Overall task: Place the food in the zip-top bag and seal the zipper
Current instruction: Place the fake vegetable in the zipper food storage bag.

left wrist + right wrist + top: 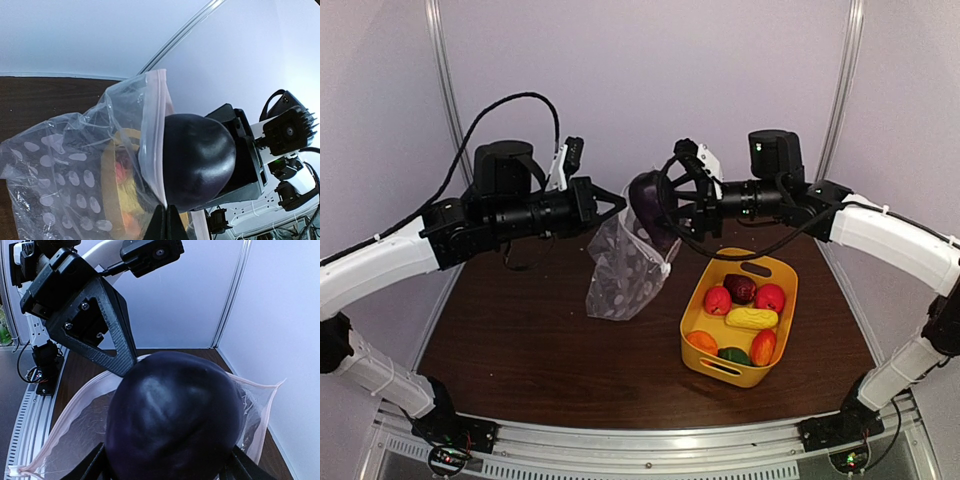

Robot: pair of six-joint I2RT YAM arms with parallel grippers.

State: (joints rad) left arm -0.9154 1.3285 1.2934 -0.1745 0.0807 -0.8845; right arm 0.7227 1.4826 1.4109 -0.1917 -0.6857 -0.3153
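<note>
The clear dotted zip-top bag (625,268) hangs above the table, held up by my left gripper (618,204), which is shut on its pale zipper edge (152,145). My right gripper (665,200) is shut on a dark purple toy fruit (647,193) and holds it at the bag's open mouth, against the zipper edge. The purple fruit fills the right wrist view (172,420), with the bag's opening (75,410) below it, and shows in the left wrist view (197,160) too. The slider tab (17,471) is at the mouth's corner.
A yellow tub (776,300) stands right of the bag. It holds several toy foods: red (718,300), dark maroon (739,288), yellow (751,318), orange (701,341) and green (733,355). The dark wood table (540,340) has walls close behind.
</note>
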